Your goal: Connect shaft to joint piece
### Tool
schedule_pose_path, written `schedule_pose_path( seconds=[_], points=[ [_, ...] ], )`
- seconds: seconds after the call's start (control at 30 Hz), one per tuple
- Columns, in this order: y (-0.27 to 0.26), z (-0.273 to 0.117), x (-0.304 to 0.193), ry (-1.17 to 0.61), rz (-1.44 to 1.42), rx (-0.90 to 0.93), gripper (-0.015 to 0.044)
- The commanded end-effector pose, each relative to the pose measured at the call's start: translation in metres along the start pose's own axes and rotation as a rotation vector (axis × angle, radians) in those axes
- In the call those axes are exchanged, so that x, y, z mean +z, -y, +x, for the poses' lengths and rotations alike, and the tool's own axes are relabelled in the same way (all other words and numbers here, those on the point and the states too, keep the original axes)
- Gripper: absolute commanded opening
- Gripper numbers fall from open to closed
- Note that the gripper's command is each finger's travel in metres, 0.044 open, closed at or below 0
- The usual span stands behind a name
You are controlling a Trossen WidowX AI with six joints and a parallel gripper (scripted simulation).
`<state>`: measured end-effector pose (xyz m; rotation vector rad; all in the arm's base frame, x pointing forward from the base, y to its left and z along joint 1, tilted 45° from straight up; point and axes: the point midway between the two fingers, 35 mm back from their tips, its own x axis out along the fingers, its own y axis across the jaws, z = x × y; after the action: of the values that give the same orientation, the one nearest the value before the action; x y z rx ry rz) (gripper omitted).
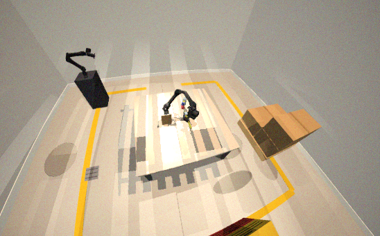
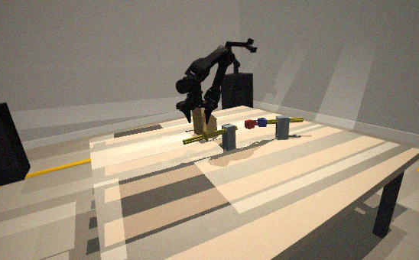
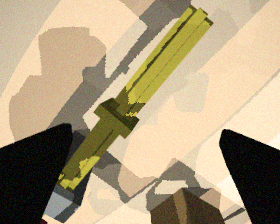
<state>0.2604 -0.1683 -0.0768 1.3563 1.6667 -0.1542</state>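
The yellow second shaft (image 2: pixel 215 133) (image 3: pixel 166 60) has a raised collar and runs through a grey block (image 2: pixel 228 138) (image 3: pixel 60 204). Its far end sticks out a little past that block, apart from the red joint piece (image 2: pixel 249 124) (image 1: pixel 182 107). The red piece is linked to a blue piece (image 2: pixel 261 122) on the first shaft (image 2: pixel 297 120), which the other grey block (image 2: pixel 282 128) holds. The red piece's opening is too small to make out. My gripper (image 2: pixel 198 122) (image 3: pixel 148 134) is open and empty, above the second shaft on the collar side of its block. The shaft passes near the left finger in the wrist view.
A brown box (image 1: pixel 166 119) (image 3: pixel 183 207) stands on the table (image 2: pixel 284 183) near the arm's base, behind the second shaft in the exterior view. Another black arm on a dark pedestal (image 1: pixel 92 90) stands off the table. Large cardboard boxes (image 1: pixel 286 121) are on the floor.
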Motion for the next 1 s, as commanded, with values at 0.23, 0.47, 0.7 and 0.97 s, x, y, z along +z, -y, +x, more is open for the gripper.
schedule_pose_path(
  seconds=[0.23, 0.47, 0.7, 0.97],
  points=[
    [0.000, -0.025, 0.001, 0.003, -0.393, -0.007, 0.0440],
    [0.000, -0.039, -0.001, 0.002, -0.632, -0.008, 0.0440],
    [0.001, -0.054, -0.003, 0.000, -0.872, -0.008, 0.0440],
    [0.001, -0.059, -0.003, 0.000, -0.956, -0.008, 0.0440]
  ],
)
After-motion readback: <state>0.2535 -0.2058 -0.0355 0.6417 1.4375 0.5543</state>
